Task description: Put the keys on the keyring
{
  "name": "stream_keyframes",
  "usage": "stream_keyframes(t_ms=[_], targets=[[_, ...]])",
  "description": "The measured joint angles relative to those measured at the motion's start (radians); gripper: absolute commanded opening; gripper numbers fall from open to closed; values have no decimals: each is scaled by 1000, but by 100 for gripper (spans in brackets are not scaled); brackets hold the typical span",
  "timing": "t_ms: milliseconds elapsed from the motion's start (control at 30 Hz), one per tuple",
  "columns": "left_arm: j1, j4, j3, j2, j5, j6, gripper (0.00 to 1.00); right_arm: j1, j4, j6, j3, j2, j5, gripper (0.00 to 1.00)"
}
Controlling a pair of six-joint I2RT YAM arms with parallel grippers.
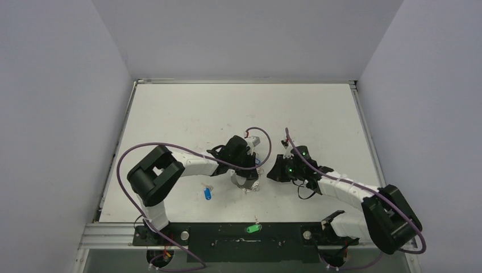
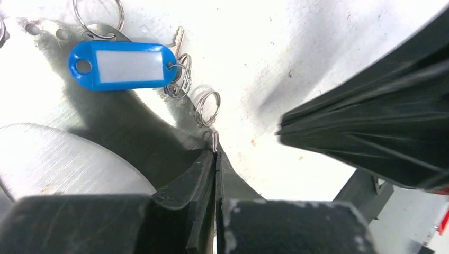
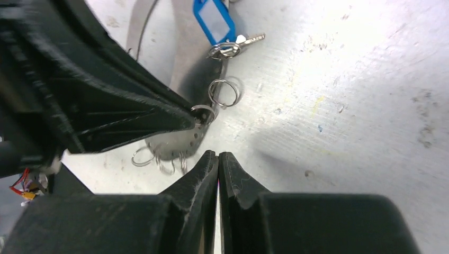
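Left claw (image 2: 216, 156) is pinching, seemingly, the keyring (image 3: 177, 144) edge beside the blue key (image 2: 122, 64); should be holding steady for closed, empty right claw (image 3: 218, 156).

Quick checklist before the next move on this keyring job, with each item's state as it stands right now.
1. The left gripper clamped on the keyring edge: ok.
2. The right gripper carrying a key: not ok, shut and empty.
3. The blue tagged key joined to the keyring: cannot tell; it hangs on a small ring.
4. The green key threaded: not ok, loose on the base bar.
5. The blue key threaded: not ok, loose on the table.
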Motion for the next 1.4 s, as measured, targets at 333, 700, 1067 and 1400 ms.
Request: stream_keyframes(t_ms=[333, 700, 1067, 1400], targets=[[-1, -124, 0, -92, -51, 123, 0, -7, -92, -92, 15, -282, 28, 11], [-1, -138, 25, -47, -32, 124, 14, -7, -74, -108, -12, -275, 13, 10], [-1, -146, 31, -43, -59, 99, 22, -7, -69, -108, -32, -262, 6, 10], [-60, -217, 106, -16, -157, 99, 33, -7, -89, -108, -32, -295, 12, 10]])
